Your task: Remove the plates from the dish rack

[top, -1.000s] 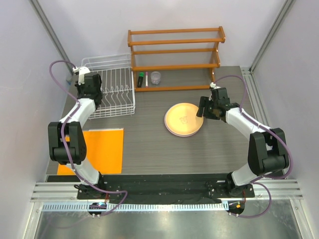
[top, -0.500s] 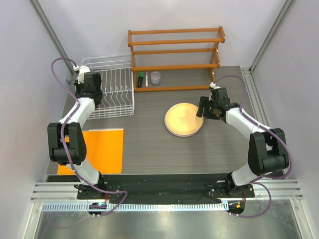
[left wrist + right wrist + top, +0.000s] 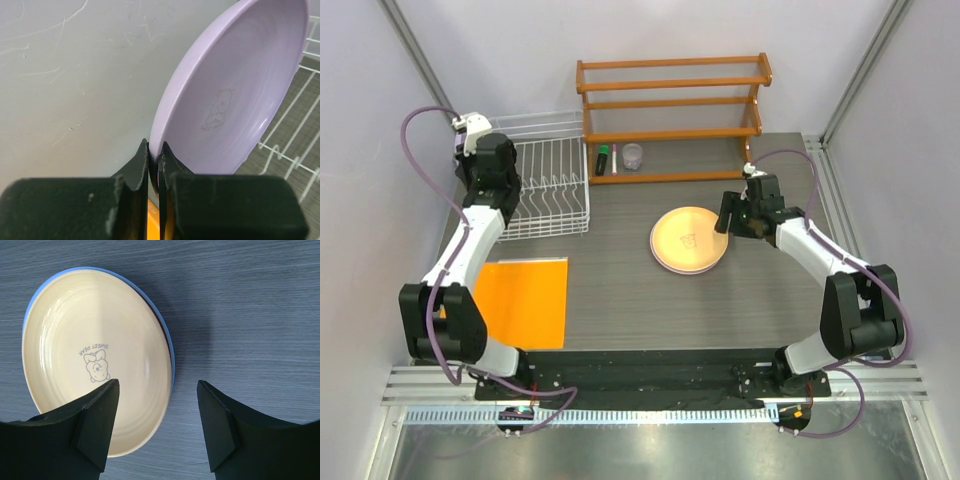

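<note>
Lavender plate [image 3: 235, 100], rim pinched in the left jaws, hangs beside the dish rack [image 3: 555, 190]; right jaws stand wide above the yellow plate [image 3: 90, 350].

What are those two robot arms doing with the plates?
They are emptying the dish rack. The left gripper is pinched shut on the rim of the lavender plate, held on edge at the rack's left side. The right gripper hangs open over the yellow plate, which lies flat on the table with a blue plate under it.
</note>
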